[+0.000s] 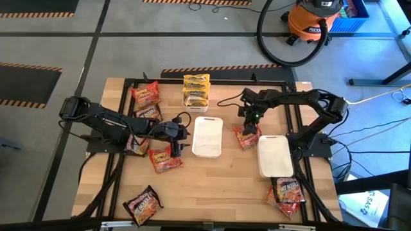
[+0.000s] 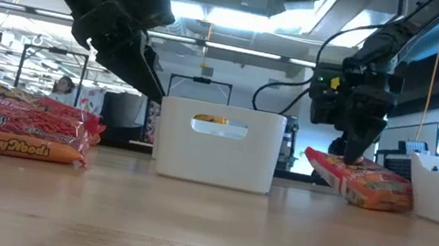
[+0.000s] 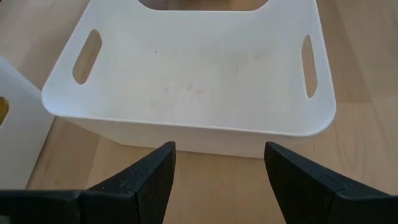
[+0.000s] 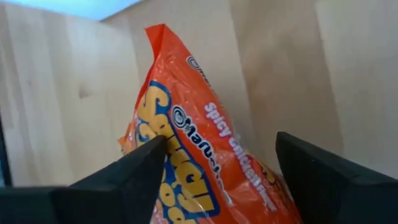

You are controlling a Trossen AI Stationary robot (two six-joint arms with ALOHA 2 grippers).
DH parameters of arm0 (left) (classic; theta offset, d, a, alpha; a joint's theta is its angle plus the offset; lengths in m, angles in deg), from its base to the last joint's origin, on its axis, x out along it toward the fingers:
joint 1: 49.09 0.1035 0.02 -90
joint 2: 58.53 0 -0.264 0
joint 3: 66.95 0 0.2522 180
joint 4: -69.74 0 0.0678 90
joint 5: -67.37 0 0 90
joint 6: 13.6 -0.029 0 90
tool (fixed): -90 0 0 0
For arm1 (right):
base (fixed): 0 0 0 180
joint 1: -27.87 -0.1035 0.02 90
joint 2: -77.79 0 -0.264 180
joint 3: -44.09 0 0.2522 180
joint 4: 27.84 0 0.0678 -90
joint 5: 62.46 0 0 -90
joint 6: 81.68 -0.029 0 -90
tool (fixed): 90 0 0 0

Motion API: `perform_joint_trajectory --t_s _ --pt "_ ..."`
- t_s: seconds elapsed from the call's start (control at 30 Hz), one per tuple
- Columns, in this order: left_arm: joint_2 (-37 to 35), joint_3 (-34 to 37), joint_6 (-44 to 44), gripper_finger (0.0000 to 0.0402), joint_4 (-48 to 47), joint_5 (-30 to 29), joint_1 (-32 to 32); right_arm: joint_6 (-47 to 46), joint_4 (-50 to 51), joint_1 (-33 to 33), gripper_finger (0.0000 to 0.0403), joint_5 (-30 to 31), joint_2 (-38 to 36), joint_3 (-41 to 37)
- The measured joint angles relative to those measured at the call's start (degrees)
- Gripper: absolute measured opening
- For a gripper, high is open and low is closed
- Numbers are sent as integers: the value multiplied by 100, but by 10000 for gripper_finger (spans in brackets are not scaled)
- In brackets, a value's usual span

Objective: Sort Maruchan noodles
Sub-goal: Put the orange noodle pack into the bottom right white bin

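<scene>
The right gripper (image 1: pixel 248 128) has its jaws spread wide, straddling a red-orange crinkly plastic noodle packet (image 4: pixel 205 155) that lies on the pale wooden surface (image 1: pixel 218 186) between the two white rectangular plastic trays; its dark fingers (image 4: pixel 124 177) stand on either side of the packet, one touching its edge, without clamping it. The left gripper (image 1: pixel 178 151) also has its jaws well apart and holds nothing, hovering just beside the middle white tray (image 3: pixel 186 74), above another red-orange packet (image 1: pixel 166 160). The second white tray (image 1: pixel 275 156) sits at the right. Yellow packets (image 1: pixel 196 89) are stacked at the far edge; a dark maroon one lies near the front left corner, and more red-orange ones (image 1: pixel 287 192) at the front right.
</scene>
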Motion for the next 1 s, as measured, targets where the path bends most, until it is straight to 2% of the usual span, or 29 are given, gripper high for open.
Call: perform_joint_trajectory --t_s 0.33,0.8,1.0 --pt "0 0 -140 240 34 -17 0 -71 21 0 188 -39 0 -2" --pt "0 0 -144 240 25 -22 1 250 -35 2 15 108 0 226" --pt "0 0 -144 240 20 -22 1 319 229 4 8 406 0 610"
